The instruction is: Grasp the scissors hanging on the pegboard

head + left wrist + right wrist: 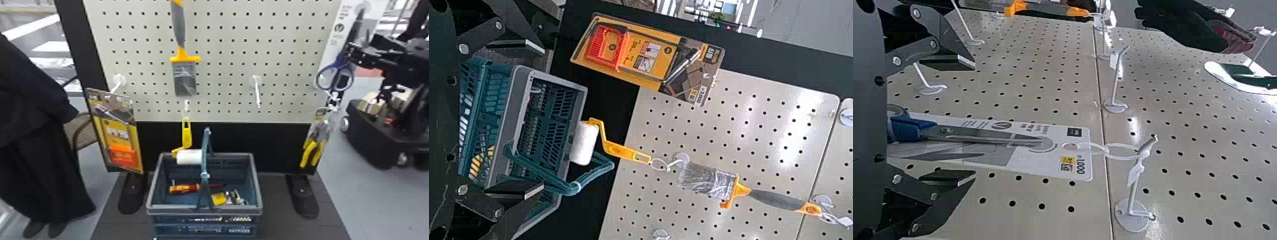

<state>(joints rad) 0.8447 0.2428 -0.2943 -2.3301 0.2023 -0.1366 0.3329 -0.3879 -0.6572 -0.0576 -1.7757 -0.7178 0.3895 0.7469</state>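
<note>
The scissors (335, 74) have blue handles and sit on a white card that hangs at the pegboard's (255, 41) right edge. My right gripper (352, 52) comes in from the right at the level of the handles. In the right wrist view the scissors (928, 131) and their card lie between my two fingers (948, 55), which stand apart on either side; the right gripper (953, 117) is open around them. The card's loop hangs on a white hook (1140, 150). My left gripper (524, 117) is open and holds nothing, with the basket (509, 125) beyond it.
A paintbrush (183, 63), a paint roller (188, 155), yellow pliers (314, 146) and a packaged saw (116, 131) hang on the board. A blue basket (255, 191) with tools stands below. An empty hook (256, 84) sticks out mid-board. A person in black (32, 127) stands left.
</note>
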